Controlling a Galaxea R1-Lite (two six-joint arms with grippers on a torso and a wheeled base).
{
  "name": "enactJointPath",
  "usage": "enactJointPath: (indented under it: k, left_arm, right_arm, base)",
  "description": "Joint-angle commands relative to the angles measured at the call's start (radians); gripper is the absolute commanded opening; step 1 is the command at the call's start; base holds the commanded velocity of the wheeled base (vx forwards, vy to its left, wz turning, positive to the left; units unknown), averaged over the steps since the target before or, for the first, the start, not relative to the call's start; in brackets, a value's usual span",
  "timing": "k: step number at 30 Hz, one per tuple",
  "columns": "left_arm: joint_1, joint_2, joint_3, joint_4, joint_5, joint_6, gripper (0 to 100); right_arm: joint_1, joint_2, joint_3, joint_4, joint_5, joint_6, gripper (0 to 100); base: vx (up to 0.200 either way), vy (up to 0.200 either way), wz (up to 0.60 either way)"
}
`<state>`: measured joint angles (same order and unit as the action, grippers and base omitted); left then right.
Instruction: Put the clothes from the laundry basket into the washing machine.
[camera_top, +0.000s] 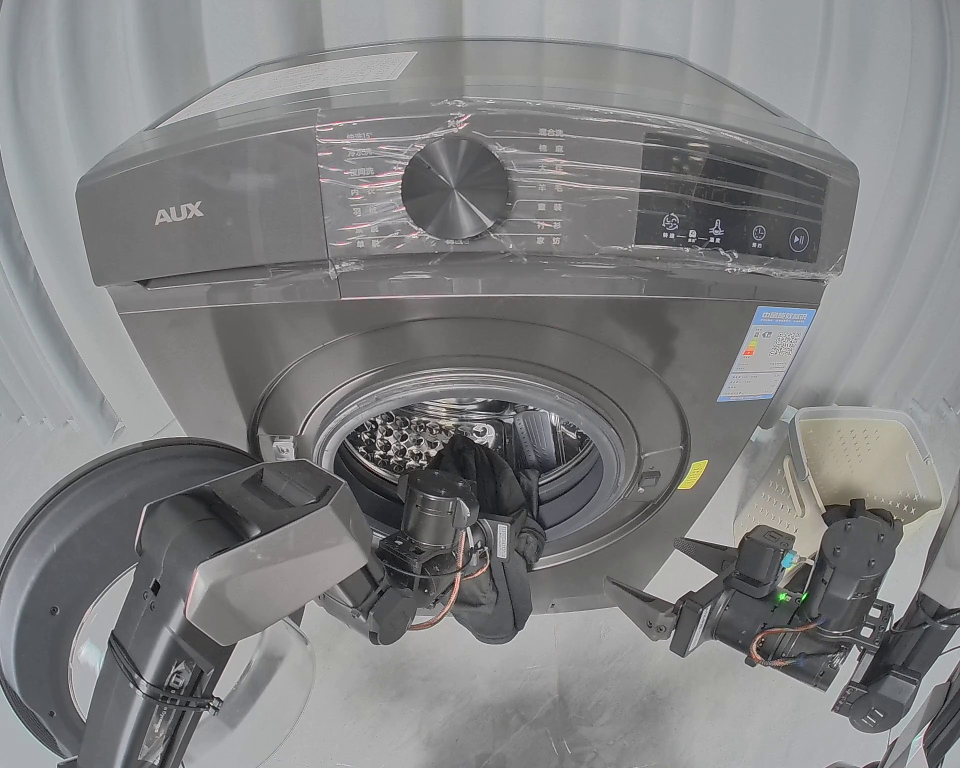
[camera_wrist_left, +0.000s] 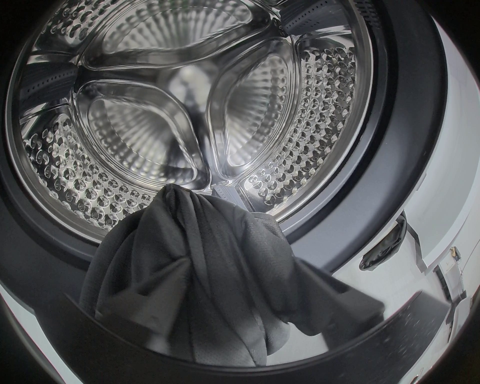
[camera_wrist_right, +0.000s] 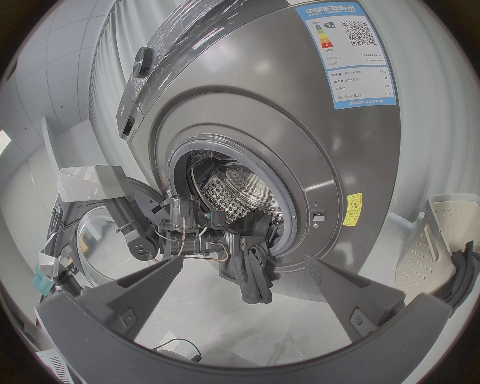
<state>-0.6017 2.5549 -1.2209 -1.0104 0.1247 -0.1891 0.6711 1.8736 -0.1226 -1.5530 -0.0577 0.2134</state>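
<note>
The grey washing machine (camera_top: 450, 330) has its door (camera_top: 60, 560) swung open to the left. My left gripper (camera_top: 508, 538) is at the lower lip of the drum opening, closing on a dark garment (camera_top: 500, 600). The garment drapes over the lip, partly inside and partly hanging down the front. In the left wrist view it (camera_wrist_left: 200, 270) bunches up before the steel drum (camera_wrist_left: 150, 100), between the fingers. From the right wrist view the garment (camera_wrist_right: 252, 280) hangs below the left gripper (camera_wrist_right: 245, 242). My right gripper (camera_top: 665, 578) (camera_wrist_right: 242, 262) is open and holds nothing, low at the right beside the laundry basket (camera_top: 865, 455).
The cream perforated basket (camera_wrist_right: 450, 225) stands on the floor against the machine's right side, with a dark bundle (camera_wrist_right: 462, 275) at its edge that I cannot identify. White curtains hang behind. Bare grey floor (camera_top: 560, 690) lies before the machine.
</note>
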Motion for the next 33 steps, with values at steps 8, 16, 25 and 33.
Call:
enactJointPath:
  k: [8,16,25,33]
  left_arm:
    - [0.002,0.018,-0.081,-0.062,0.064,-0.050,0]
    - [0.034,0.071,-0.302,-0.086,0.124,-0.047,0]
    - [0.056,0.110,-0.397,-0.082,0.144,-0.042,100]
    - [0.045,0.071,-0.339,-0.088,0.145,-0.044,100]
  right_arm:
    - [0.007,-0.002,-0.006,-0.002,0.001,0.001,100]
    - [0.018,-0.004,-0.009,-0.002,-0.001,0.003,100]
    - [0.018,-0.004,-0.009,-0.002,0.001,0.003,100]
    - [0.018,-0.005,-0.009,-0.004,0.001,0.003,100]
  base:
    - [0.000,0.000,0.00]
    - [0.000,0.000,0.00]
    - [0.000,0.000,0.00]
    - [0.000,0.000,0.00]
